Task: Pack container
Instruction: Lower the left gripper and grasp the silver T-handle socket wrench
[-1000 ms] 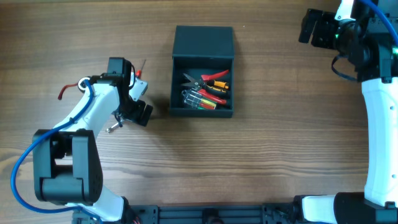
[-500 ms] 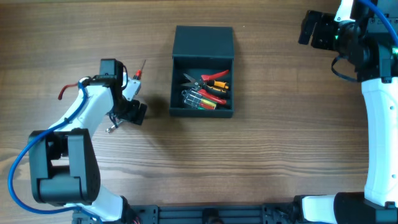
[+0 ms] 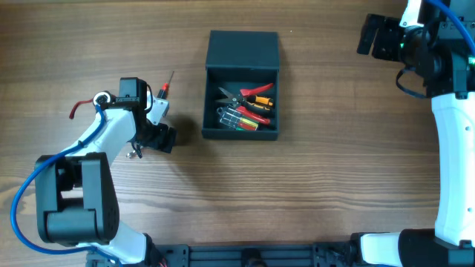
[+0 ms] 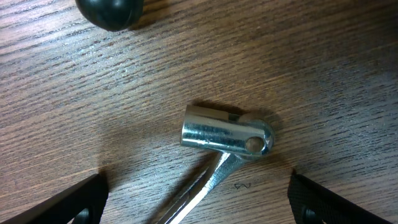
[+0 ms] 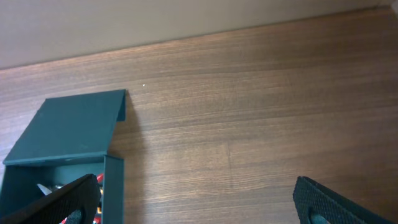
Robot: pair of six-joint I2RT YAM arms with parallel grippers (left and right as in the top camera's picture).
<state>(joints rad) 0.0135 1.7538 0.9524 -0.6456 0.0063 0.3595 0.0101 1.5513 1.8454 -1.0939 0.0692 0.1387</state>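
Observation:
The container [image 3: 241,111] is a dark teal-grey box at mid-table, its lid [image 3: 243,50] swung open to the far side. Red and yellow handled tools [image 3: 249,110] lie inside it. My left gripper [image 3: 154,139] is open, left of the box and low over the table. In the left wrist view a shiny metal socket tool [image 4: 227,134] lies on the wood, its handle running down between the wide-apart fingertips [image 4: 68,202]; the left gripper [image 4: 199,208] touches nothing. My right gripper [image 3: 369,35] hangs open at the far right, and the right wrist view shows it [image 5: 202,202] empty, with the container's lid [image 5: 68,127] at the left.
A small red-handled screwdriver [image 3: 166,85] lies between my left arm and the box. The metal tool [image 3: 134,153] shows by the left wrist. A black round object [image 4: 109,12] sits at the top edge of the left wrist view. A red curved piece [image 3: 78,110] sits by the left arm.
My left arm has barely moved, its gripper staying open over the metal tool. The right arm has not moved.

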